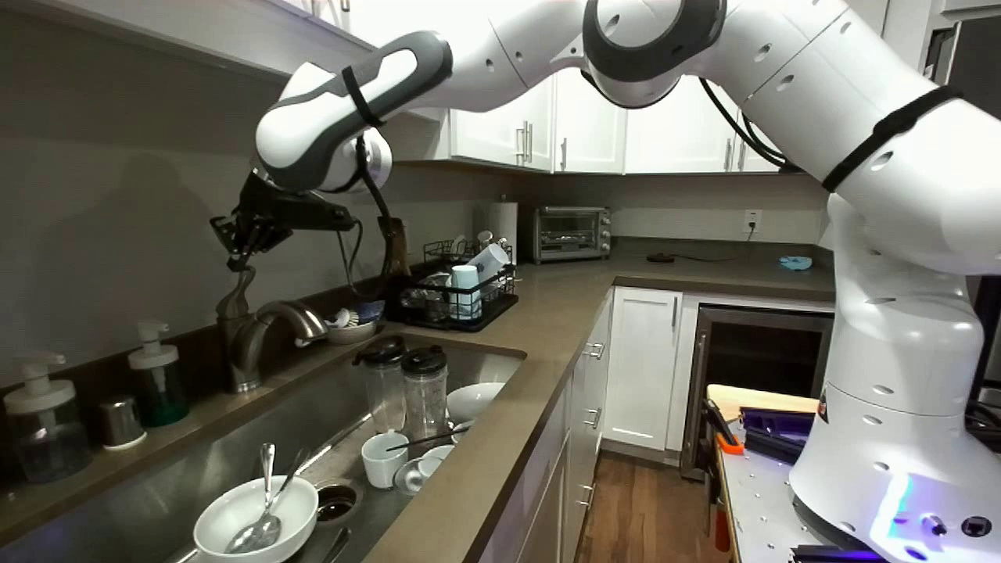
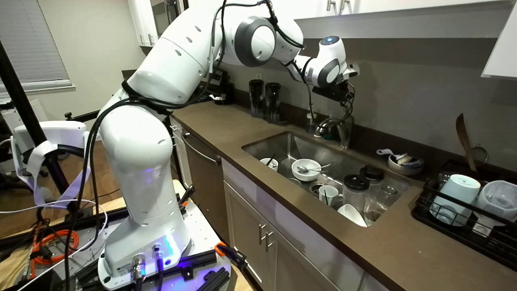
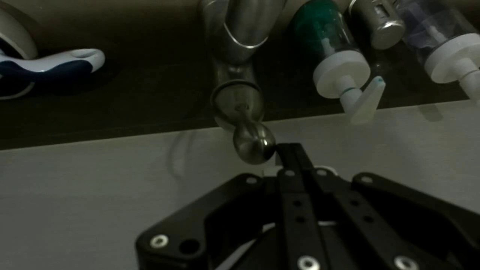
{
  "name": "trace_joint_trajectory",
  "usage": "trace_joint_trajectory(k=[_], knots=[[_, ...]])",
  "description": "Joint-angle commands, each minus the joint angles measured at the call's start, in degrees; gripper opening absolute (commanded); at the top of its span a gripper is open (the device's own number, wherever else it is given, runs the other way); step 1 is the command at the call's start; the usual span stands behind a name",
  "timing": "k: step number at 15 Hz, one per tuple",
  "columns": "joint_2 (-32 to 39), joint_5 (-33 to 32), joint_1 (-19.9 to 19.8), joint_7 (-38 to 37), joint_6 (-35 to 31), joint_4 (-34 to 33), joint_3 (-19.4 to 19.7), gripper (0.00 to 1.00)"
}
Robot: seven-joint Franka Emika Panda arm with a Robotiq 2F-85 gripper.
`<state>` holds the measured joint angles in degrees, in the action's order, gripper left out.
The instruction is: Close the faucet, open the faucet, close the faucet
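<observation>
Behind the sink (image 1: 203,461): brushed-metal gooseneck faucet (image 1: 250,344), its foot on the narrow strip of counter (image 1: 559,309) between the sink and the wall (image 1: 94,133).
Faucet's long axis: upright.
Spout (image 1: 295,314): rises from the foot, arches away from the wall and out over the sink, its head angled downward.
Lever handle (image 1: 238,291): stands steeply up from the faucet's body, slightly bent; its rounded tip sits higher than the spout.
Gripper (image 3: 291,146): above the lever, jaws narrow, finger laid against finger; the lever's rounded tip lies outside them, just beside the fingertips in the wrist view. Whether they touch, I cannot tell.
Robot arm (image 1: 500,59): stretches over the counter, its wrist above the faucet.
Room to move: tight toward the wall, close behind the lever; open air above the spout and over the sink, out to the counter's front edge.
Soap side: pump bottle with green liquid (image 1: 160,383) near the faucet, then a short metal cylinder (image 1: 121,422) and a second pump bottle (image 1: 48,422).
Opposite side: small bowl (image 2: 404,169) holding a scrub brush (image 2: 404,159), by the sink's back edge.
Inside the sink: white bowl (image 1: 223,512) with metal cutlery (image 1: 266,532) in it, a white mug (image 1: 385,461), two clear jars with black lids (image 1: 426,399).
Farther along the counter: black dish rack (image 1: 494,315), then a toaster oven (image 1: 575,234) in the corner, well apart from the faucet.
</observation>
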<state>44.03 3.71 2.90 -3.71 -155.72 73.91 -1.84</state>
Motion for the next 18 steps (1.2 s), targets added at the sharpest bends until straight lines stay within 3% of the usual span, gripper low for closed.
trace_joint_trajectory(k=[1, 7, 18], knots=[[-0.16, 0.83, -0.33, -1.18, 0.18, 0.98, -0.26, 0.0], [-0.93, 1.4, -0.16, -2.08, -0.4, 3.93, -0.58, 0.0], [0.21, -2.04, 4.86, -7.33, -8.51, 5.56, 7.1, 0.0]])
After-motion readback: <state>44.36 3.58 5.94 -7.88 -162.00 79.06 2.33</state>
